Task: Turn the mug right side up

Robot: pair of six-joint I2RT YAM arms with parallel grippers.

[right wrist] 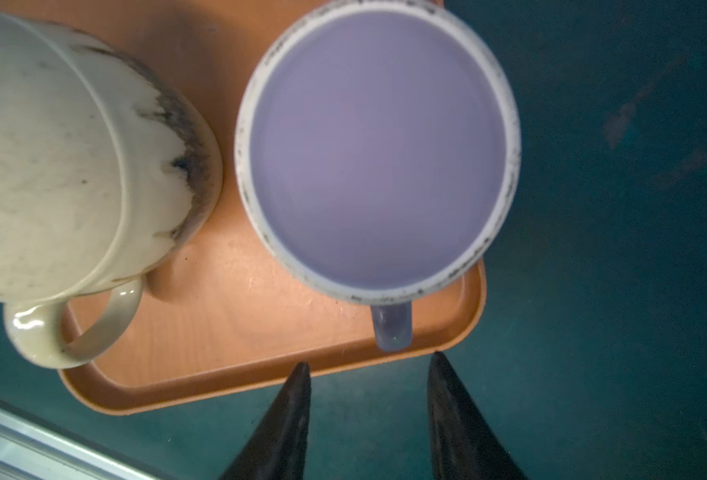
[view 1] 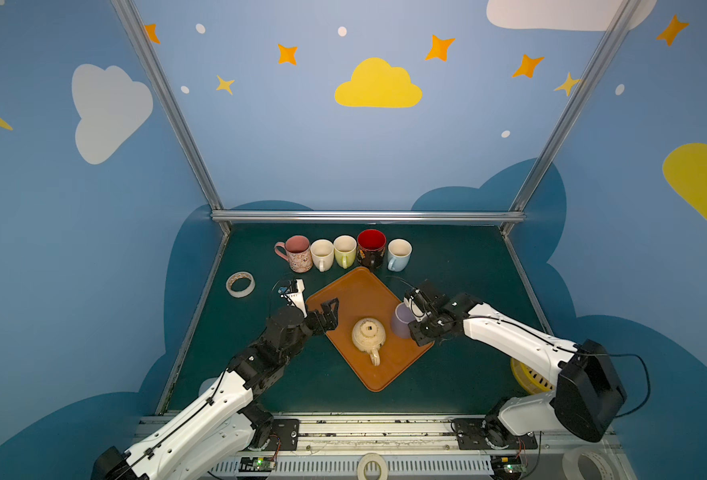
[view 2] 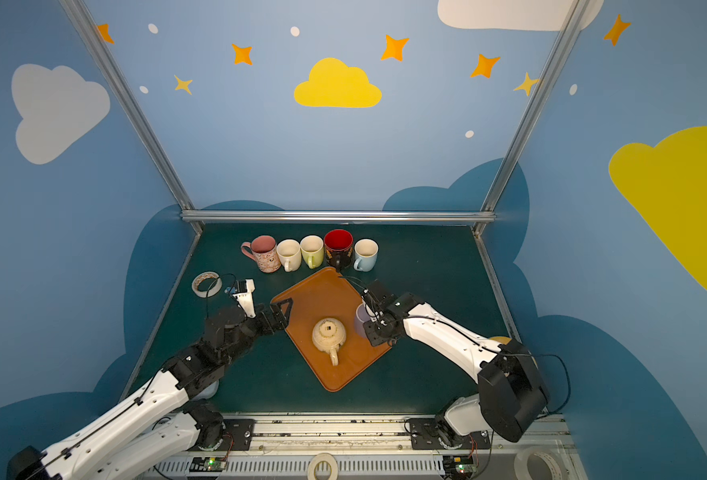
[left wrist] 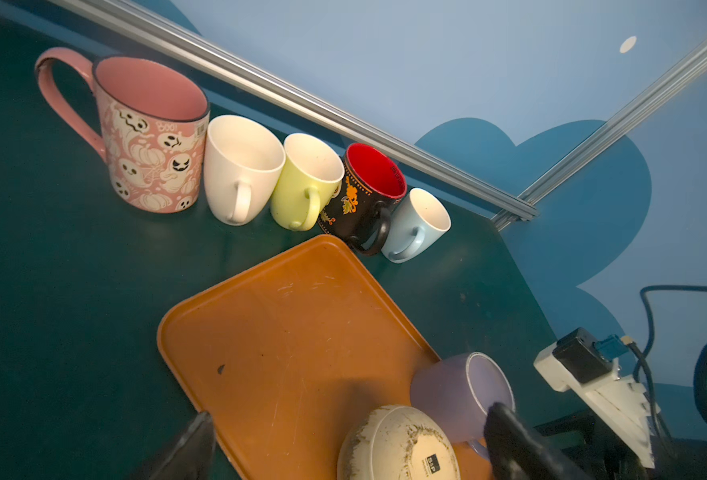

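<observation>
Your lavender mug [right wrist: 379, 145] stands mouth-down at the right edge of the tray [right wrist: 202, 374], axis upright, with its handle [right wrist: 391, 326] pointing straight at the right claw [right wrist: 369, 360]. That claw is partly open and empty, its tips just short of the handle. It's the nearer arm. The left claw [left wrist: 350, 412] gapes wide and empty at the tray's left edge. A cream mug [right wrist: 52, 166], also inverted, sits just left. In both top views the right claw hides the handle.
</observation>
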